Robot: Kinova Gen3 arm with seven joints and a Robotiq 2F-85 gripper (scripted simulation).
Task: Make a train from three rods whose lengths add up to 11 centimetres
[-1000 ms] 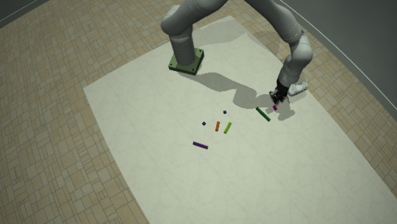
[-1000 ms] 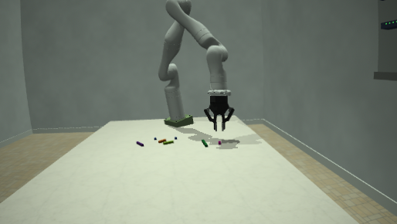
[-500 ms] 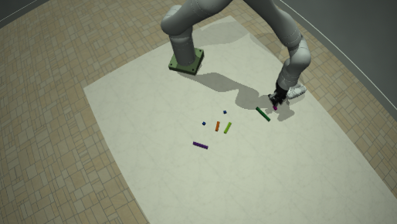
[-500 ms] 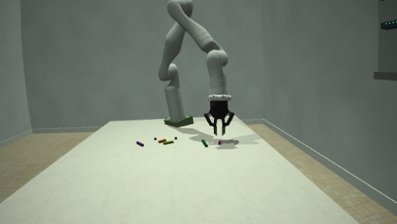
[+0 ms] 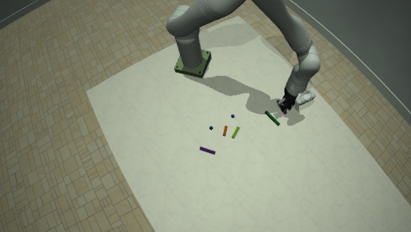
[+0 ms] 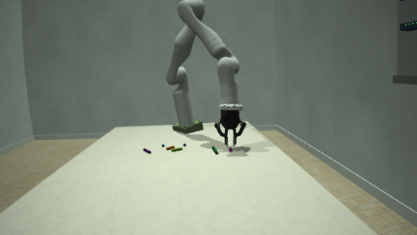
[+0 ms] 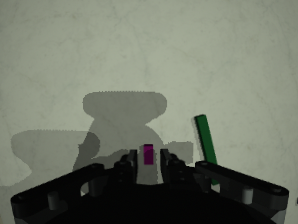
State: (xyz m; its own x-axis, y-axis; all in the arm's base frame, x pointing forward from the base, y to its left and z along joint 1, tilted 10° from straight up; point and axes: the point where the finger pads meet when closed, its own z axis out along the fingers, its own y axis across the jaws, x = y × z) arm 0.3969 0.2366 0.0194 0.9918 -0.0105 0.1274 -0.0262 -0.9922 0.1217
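Magenta short rod (image 5: 285, 113) (image 6: 230, 150) (image 7: 148, 154) lies on the pale marbled table (image 5: 160, 160) (image 6: 182, 190) (image 7: 225, 50), beneath the black two-finger gripper (image 5: 282, 109) (image 6: 230, 144) (image 7: 148, 158), its fingers slightly apart, empty. Grasping seems in hand: lower, then close, avoiding the long green rod (image 5: 272, 118) (image 6: 215, 150) (image 7: 206, 140) nearby.

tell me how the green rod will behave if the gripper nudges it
The green rod looks straight and rigid, so it probably won't bend. Lying flat with squared edges, it would likely slide or swivel rather than roll.
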